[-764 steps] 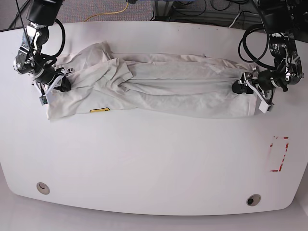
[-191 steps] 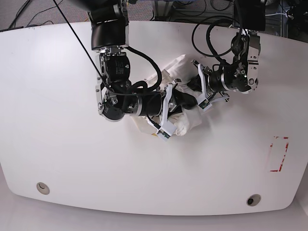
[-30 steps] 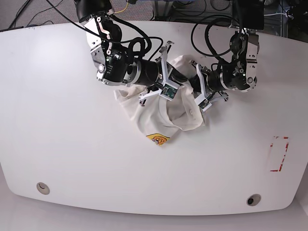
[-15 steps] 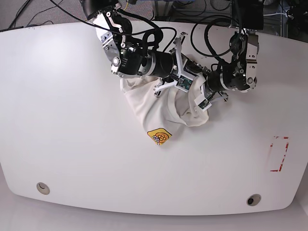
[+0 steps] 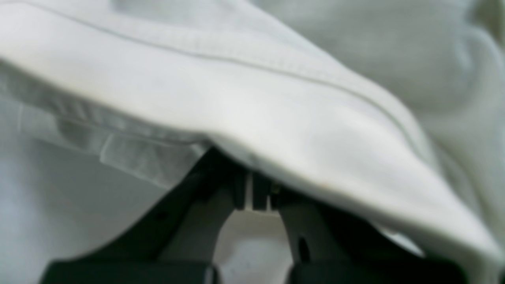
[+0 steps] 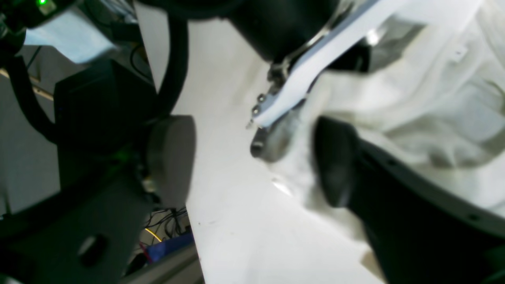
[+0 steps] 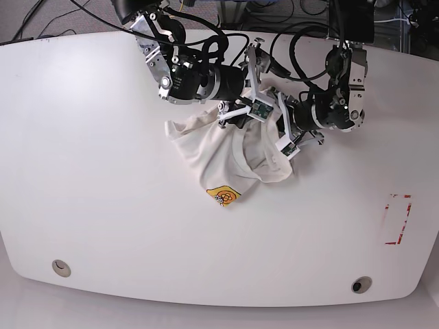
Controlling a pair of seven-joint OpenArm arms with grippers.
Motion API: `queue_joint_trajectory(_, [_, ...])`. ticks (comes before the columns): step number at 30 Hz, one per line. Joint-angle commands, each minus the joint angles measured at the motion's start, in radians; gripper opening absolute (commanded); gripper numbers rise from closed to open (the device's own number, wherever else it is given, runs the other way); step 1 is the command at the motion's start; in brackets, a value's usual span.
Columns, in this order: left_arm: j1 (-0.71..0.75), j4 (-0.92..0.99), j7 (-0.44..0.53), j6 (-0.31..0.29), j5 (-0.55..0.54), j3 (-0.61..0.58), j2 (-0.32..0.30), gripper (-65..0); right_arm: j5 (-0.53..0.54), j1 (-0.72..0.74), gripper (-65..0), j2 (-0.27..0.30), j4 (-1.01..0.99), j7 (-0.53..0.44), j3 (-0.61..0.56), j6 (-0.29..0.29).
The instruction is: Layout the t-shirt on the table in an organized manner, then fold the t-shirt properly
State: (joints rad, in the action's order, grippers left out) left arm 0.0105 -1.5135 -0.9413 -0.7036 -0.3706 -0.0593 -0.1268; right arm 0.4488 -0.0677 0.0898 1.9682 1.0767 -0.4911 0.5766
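The white t-shirt [image 7: 226, 154] lies crumpled in a heap on the table [image 7: 103, 205], with its orange-yellow patch [image 7: 225, 195] at the near edge. My left gripper [image 7: 287, 137] is at the heap's right side, shut on the t-shirt. In the left wrist view a hemmed fold of the t-shirt [image 5: 276, 98] drapes over the pinched left gripper [image 5: 252, 195]. My right gripper [image 7: 243, 103] hovers over the heap's far edge and looks open. In the right wrist view one dark finger [image 6: 335, 165] stands beside loose t-shirt cloth [image 6: 434, 79] without clamping it.
Red tape marks [image 7: 398, 219] sit near the table's right edge. Two grommet holes [image 7: 61, 267] [image 7: 361, 284] lie along the near edge. Cables [image 7: 302, 10] run beyond the far edge. Both arms crowd close together over the heap.
My right arm moved up and toward the middle of the table, and its jaws opened off the cloth. The t-shirt's left side slumped onto the table. The left arm moved toward the middle too.
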Motion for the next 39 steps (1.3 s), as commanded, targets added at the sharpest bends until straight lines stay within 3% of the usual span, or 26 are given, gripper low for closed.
queue_joint_trajectory(1, [-0.005, -0.011, -0.023, 0.005, 0.018, -0.003, -0.001, -63.9, 0.032, 0.013, -14.6, 0.014, 0.032, -0.03, 0.001, 0.004])
queue_joint_trajectory(21, [-0.01, -0.192, -0.032, 0.005, 0.018, 0.016, -0.009, -63.9, 0.032, 0.058, -14.9, 0.026, 0.059, -0.03, 0.007, 0.015])
queue_joint_trajectory(33, [-0.045, -0.298, -0.111, 0.005, 0.018, 0.164, -0.009, -63.9, 0.037, 0.133, -14.9, 0.026, 0.055, -0.03, 0.096, 0.015])
queue_joint_trajectory(39, [-0.065, -0.315, -0.112, 0.005, 0.02, 0.203, -0.038, -63.9, 0.106, 0.176, -14.9, 0.026, 0.021, -0.03, 0.188, 0.015])
